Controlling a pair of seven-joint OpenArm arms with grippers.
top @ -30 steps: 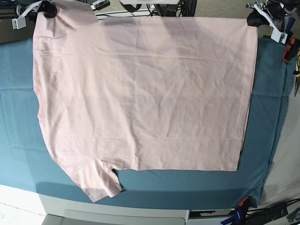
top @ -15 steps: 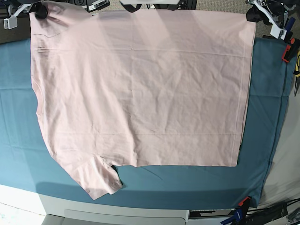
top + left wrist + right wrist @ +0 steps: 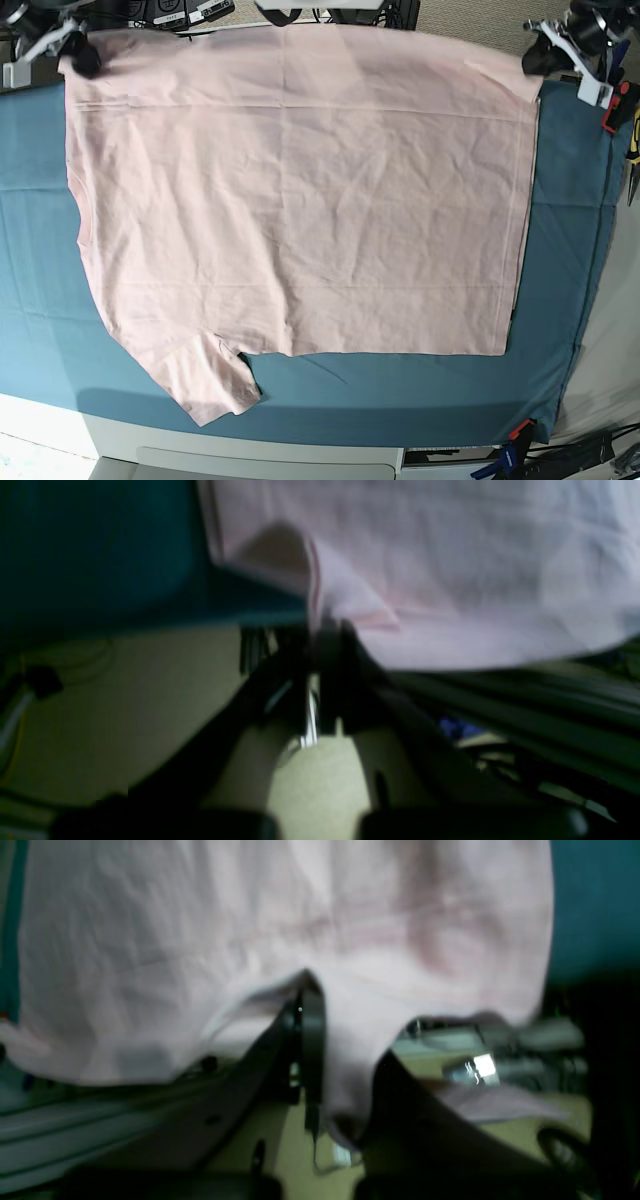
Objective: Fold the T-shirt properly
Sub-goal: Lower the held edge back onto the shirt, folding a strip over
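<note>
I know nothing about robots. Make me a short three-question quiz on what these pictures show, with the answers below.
1. True or false: the T-shirt shows big black lettering on the side facing up.
2. Which parts of the shirt are pinched? A) the two corners along its top edge in the base view, B) the lower sleeve, C) the middle.
3. What colour is the cloth under the shirt?

Key
1. False: the upper side is plain pale pink.
2. A: the left gripper is shut on the base view's top-right corner and the right gripper on the top-left one; both wrist views show fabric clamped in shut grippers.
3. Teal.
</note>
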